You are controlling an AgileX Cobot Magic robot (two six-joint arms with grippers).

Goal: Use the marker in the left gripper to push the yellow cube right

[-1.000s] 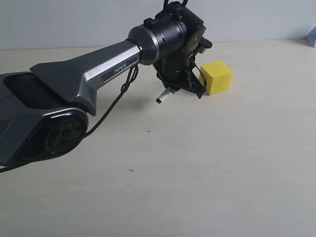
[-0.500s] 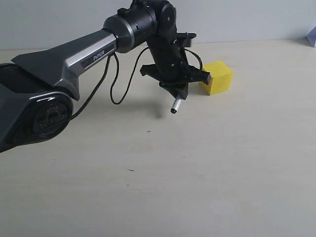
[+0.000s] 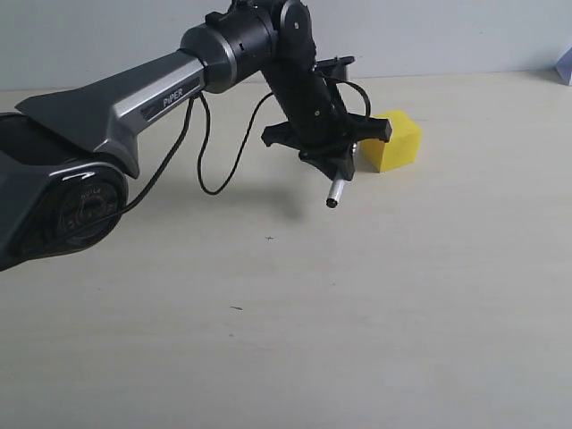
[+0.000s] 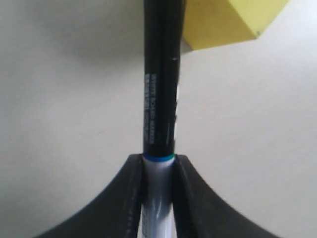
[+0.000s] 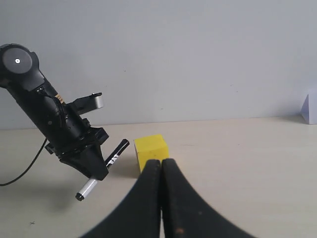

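the left end effector [image 3: 338,168] is clamped on the marker [image 4: 159,99], lined up to push. the yellow cube [image 3: 393,141] sits on the counter [image 3: 402,295] just right of the end effector, beside the marker's cap; i cannot tell if they touch. next: a low, steady sweep right.

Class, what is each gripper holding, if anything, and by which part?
The left gripper holds the marker, jaws on its white barrel beside the black section. The right gripper is shut on nothing.
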